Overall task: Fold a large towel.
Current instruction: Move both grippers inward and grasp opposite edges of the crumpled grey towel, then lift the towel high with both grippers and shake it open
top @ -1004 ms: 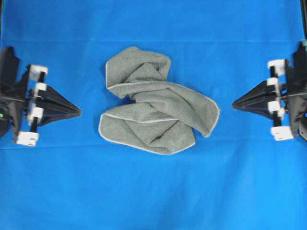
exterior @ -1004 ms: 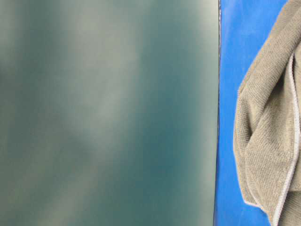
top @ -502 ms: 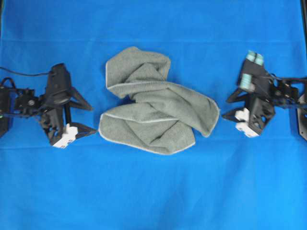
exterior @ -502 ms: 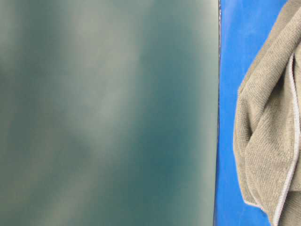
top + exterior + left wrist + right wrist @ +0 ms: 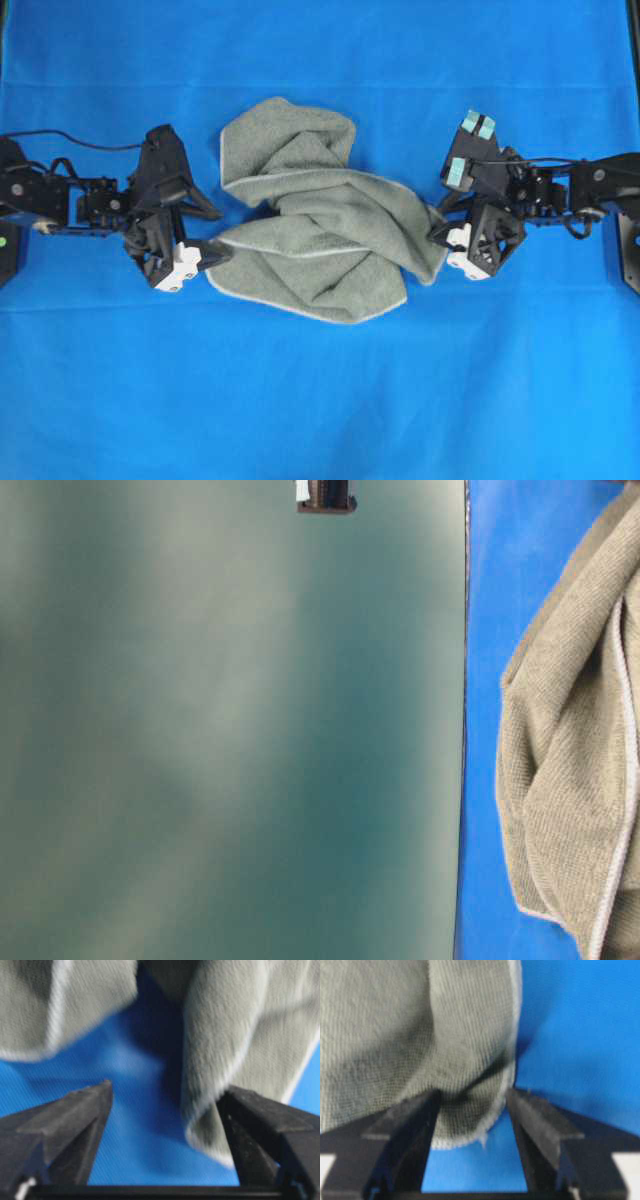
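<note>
The grey-green towel (image 5: 330,225) lies crumpled and twisted in the middle of the blue sheet (image 5: 320,400), its pale border showing along the folds. My left gripper (image 5: 213,232) is open at the towel's left end. In the left wrist view a towel corner (image 5: 210,1125) hangs just inside the right finger (image 5: 260,1130), with blue sheet across the rest of the gap. My right gripper (image 5: 436,226) is open at the towel's right end. There a rounded towel edge (image 5: 465,1110) sits between its fingers (image 5: 535,1120), unpinched.
In the table-level view a blurred dark green surface (image 5: 230,730) fills the left. The towel (image 5: 570,770) lies on the blue sheet (image 5: 485,630) at the right, and a small arm part (image 5: 325,495) pokes in at the top edge.
Both arms have come in from the table's sides to the towel's two ends. Their jaws, shut a second ago, now stand apart around towel edges.
</note>
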Controlling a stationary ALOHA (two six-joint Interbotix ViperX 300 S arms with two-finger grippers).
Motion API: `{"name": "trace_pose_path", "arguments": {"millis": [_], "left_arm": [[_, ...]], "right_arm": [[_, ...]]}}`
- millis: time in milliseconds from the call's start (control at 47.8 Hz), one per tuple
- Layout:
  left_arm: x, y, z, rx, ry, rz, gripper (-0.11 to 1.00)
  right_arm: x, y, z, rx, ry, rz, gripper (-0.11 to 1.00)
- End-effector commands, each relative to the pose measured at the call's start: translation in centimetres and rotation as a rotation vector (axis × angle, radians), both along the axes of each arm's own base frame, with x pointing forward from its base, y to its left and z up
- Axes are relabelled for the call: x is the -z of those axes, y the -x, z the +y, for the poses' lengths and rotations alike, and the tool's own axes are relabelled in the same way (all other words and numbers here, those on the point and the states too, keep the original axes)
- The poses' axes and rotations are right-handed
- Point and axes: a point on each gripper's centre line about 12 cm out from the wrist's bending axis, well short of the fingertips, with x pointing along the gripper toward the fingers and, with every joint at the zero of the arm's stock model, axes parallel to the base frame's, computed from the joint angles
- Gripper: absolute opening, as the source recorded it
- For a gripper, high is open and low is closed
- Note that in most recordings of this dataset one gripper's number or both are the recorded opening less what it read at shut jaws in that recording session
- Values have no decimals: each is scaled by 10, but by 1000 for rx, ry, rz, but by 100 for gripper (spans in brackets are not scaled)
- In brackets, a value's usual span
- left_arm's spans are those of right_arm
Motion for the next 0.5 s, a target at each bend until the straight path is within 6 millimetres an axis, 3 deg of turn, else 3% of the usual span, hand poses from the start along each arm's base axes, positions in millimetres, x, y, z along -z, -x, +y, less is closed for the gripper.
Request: {"name": "trace_pose_path", "arguments": {"millis": [0,188,272,355,481], "left_arm": [[2,-2,3,-2,-1,40,74],[4,-1,2,7,-2,94,19],[-1,-1,2,15,-8,93,2],[-13,1,3,28,-22,94,1],[-57,5,8,62,-68,85,1]], "right_arm": [[-2,-3,-1,1,2,-4,56],[-2,-1,-1,-3,0,28,7],[-11,1,-1,-3,-1,28,4],[-28,2,0,-4,1,8,4],[-74,7,0,-8,10,-72,4]]}}
